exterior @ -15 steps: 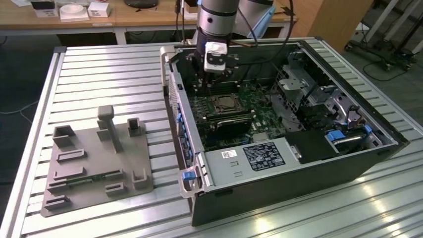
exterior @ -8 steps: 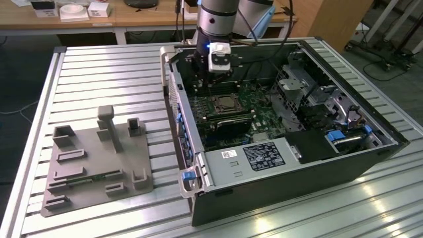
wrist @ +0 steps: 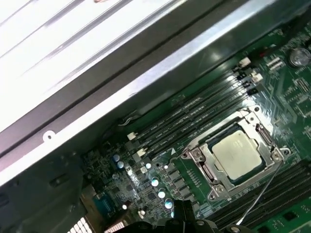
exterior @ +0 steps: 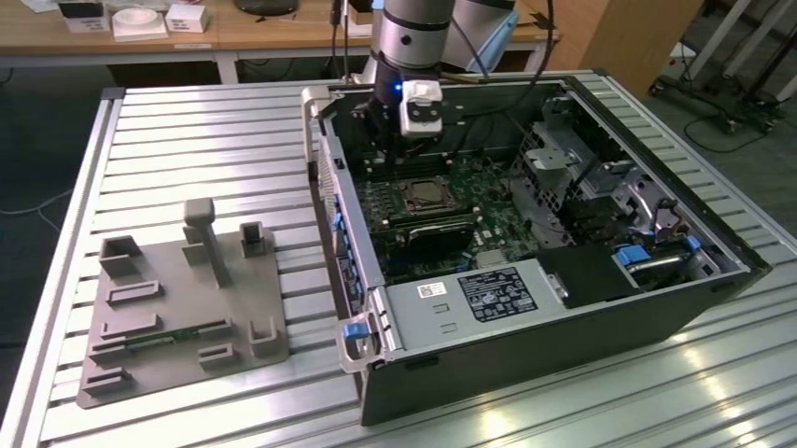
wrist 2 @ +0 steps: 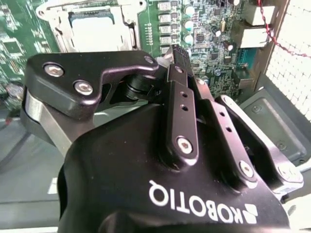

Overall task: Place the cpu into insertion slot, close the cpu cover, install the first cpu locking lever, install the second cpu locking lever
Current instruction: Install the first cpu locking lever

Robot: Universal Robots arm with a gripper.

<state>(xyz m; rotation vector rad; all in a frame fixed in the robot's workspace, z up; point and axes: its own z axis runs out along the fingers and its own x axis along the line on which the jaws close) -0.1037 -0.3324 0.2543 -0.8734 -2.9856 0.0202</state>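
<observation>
The tool [wrist 2: 179, 53] is hovering near the cpu [wrist: 238, 148], which is lying framed by the cpu cover [wrist: 210, 162]; the tool is closed.

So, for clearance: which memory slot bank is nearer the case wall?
The bank between the case wall and the cpu; the other bank lies beyond it.

Your pincer [wrist 2: 176, 54] blocks one edge of the cpu cover [wrist 2: 62, 29] in the second wrist view; the picture's edge crops the opposite one.
</observation>
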